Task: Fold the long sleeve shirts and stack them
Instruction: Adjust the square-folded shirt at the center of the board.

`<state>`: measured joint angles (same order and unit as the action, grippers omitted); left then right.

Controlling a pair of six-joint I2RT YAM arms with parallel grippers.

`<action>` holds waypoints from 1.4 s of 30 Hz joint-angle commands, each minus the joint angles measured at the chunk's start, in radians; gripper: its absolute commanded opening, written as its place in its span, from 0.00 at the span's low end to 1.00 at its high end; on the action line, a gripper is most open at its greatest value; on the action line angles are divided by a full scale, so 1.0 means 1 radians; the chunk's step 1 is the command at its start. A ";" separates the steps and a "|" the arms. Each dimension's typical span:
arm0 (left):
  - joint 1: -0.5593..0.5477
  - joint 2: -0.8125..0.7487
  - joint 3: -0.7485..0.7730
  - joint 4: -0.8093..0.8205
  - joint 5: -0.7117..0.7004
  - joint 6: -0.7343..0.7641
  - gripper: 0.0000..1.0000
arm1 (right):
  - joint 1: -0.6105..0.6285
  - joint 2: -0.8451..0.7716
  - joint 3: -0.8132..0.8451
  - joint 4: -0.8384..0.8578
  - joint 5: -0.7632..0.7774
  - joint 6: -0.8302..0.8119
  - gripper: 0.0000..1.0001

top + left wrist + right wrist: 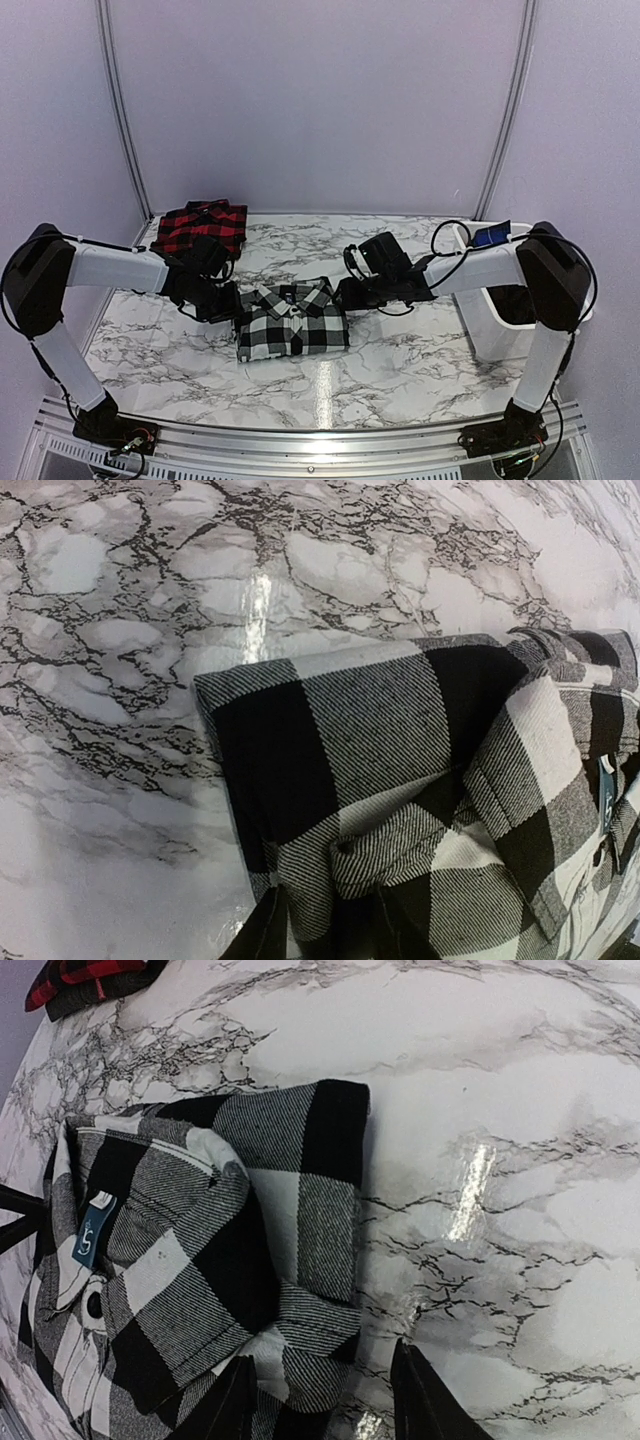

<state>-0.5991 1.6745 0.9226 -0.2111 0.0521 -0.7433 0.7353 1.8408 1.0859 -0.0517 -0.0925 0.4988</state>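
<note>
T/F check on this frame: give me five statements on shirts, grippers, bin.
1. The black-and-white shirt lies folded near the middle of the table. True.
2. The red-and-black shirt is stacked on top of it. False: it lies apart, at the far left corner.
3. The right gripper has its jaws shut. False: they stand apart at the black-and-white shirt's edge.
4. A white bin stands at the table's right side. True.
5. Both grippers are on the same side of the black-and-white shirt. False: the left gripper is at its left edge, the right gripper at its right edge.
</note>
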 commanded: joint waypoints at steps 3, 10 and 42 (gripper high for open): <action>0.004 0.037 0.050 0.036 0.029 0.019 0.31 | -0.007 0.041 0.063 0.025 -0.019 -0.014 0.40; 0.004 0.026 0.050 0.041 0.035 0.017 0.31 | -0.008 0.050 0.077 0.020 -0.018 -0.016 0.34; -0.036 0.076 0.136 -0.077 -0.081 0.012 0.28 | -0.006 0.067 0.095 0.007 -0.031 -0.018 0.29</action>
<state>-0.6323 1.7432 1.0466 -0.2607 -0.0055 -0.7361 0.7349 1.8980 1.1439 -0.0460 -0.1146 0.4923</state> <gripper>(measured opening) 0.285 0.286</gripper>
